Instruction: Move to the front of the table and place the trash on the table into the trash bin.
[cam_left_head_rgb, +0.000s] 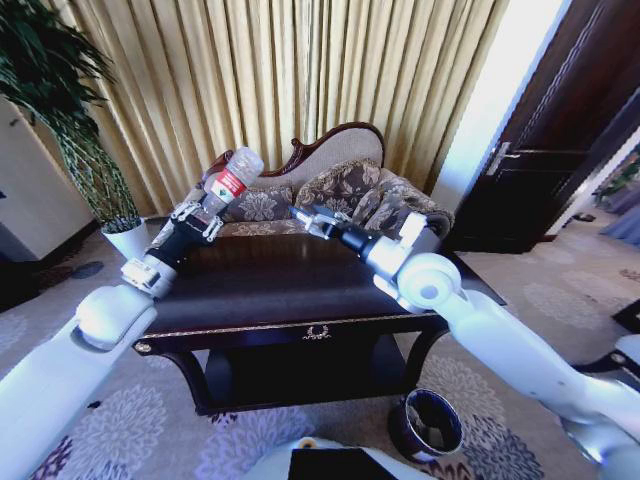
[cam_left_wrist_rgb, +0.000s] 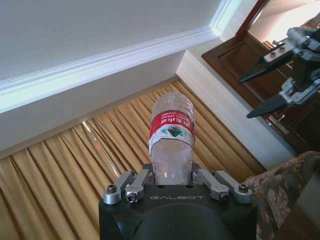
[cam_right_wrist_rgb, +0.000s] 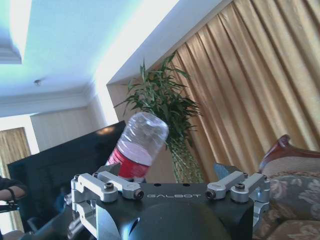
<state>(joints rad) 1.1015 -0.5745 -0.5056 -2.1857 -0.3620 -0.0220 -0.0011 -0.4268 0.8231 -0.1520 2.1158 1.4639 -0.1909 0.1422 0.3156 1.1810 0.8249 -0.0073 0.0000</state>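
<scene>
Gripping one clear bottle by its capped end, the left gripper is clenched on it and lifts it above the table, likely to carry it off. The right gripper hovers nearby, fingers spread and empty. One bin waits on the floor beside the table's front right leg.

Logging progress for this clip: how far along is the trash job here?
The robot is already at the table. In hand: the left claw holds the bottle lifted above the tabletop; the right claw hovers open nearby. Left: the bottle is not yet in the trash bin on the floor.
</scene>
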